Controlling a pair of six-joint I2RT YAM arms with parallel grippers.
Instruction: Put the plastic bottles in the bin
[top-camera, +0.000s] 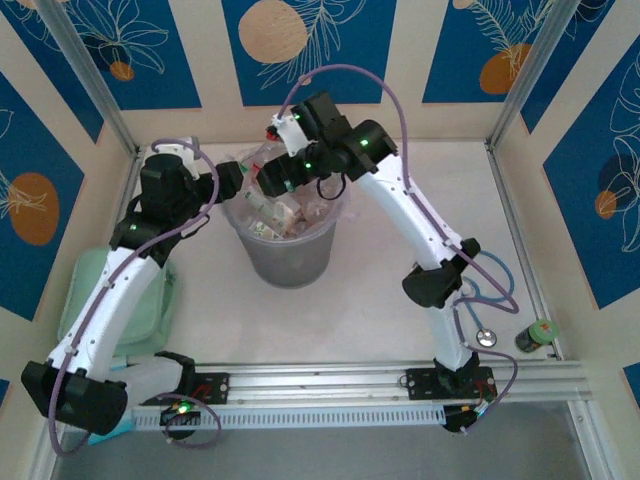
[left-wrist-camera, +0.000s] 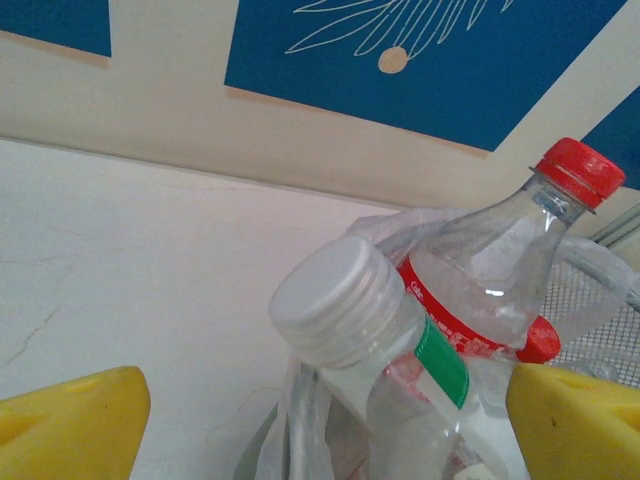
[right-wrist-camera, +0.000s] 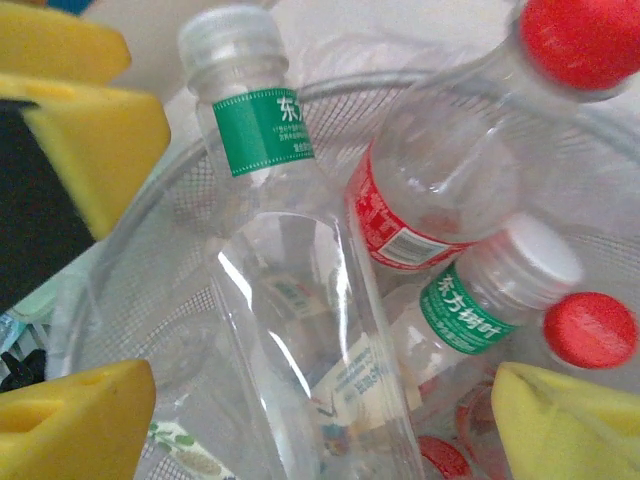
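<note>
The bin (top-camera: 292, 262) stands mid-table, piled to the rim with plastic bottles (top-camera: 285, 212). Both grippers hover over its far rim: my left gripper (top-camera: 236, 180) on the left, my right gripper (top-camera: 272, 178) beside it. In the left wrist view my left gripper (left-wrist-camera: 320, 435) is open, and a white-capped bottle (left-wrist-camera: 340, 300) and a red-capped bottle (left-wrist-camera: 500, 260) stick up past its yellow pads (left-wrist-camera: 70, 420). My right gripper (right-wrist-camera: 320, 420) is open wide above the bin's mesh wall (right-wrist-camera: 180, 200). A clear green-labelled bottle (right-wrist-camera: 300, 330) lies loose between its pads (right-wrist-camera: 570, 420).
One green-capped bottle (top-camera: 538, 336) lies at the table's right edge by the front rail. A flat pale green tray (top-camera: 92, 300) sits at the left under my left arm. The left gripper's yellow pad (right-wrist-camera: 95, 140) is close at the upper left of the right wrist view.
</note>
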